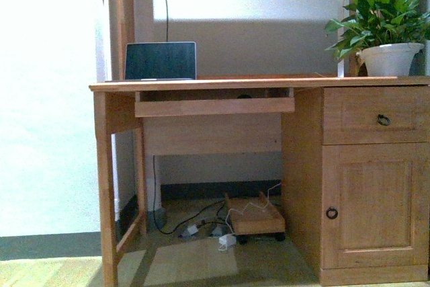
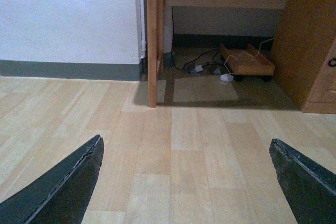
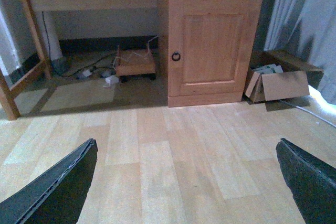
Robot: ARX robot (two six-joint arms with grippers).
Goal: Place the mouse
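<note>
While left gripper (image 2: 185, 140) and right gripper (image 3: 186, 141) hang over the floor (image 2: 210, 182), their fingers (image 2: 63, 187) stand wide apart.

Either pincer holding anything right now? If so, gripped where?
Nothing held. The left pincer and right pincer are both open, with only wooden floor showing in the gap. The mouse appears in no view.

The mouse cannot be made out in any view. The table (image 1: 242, 84) top is seen nearly edge-on from the front, so anything low on it is hidden. It is held by neither the left end effector (image 2: 184, 177) nor the right end effector (image 3: 186, 177), both spread wide.
</note>
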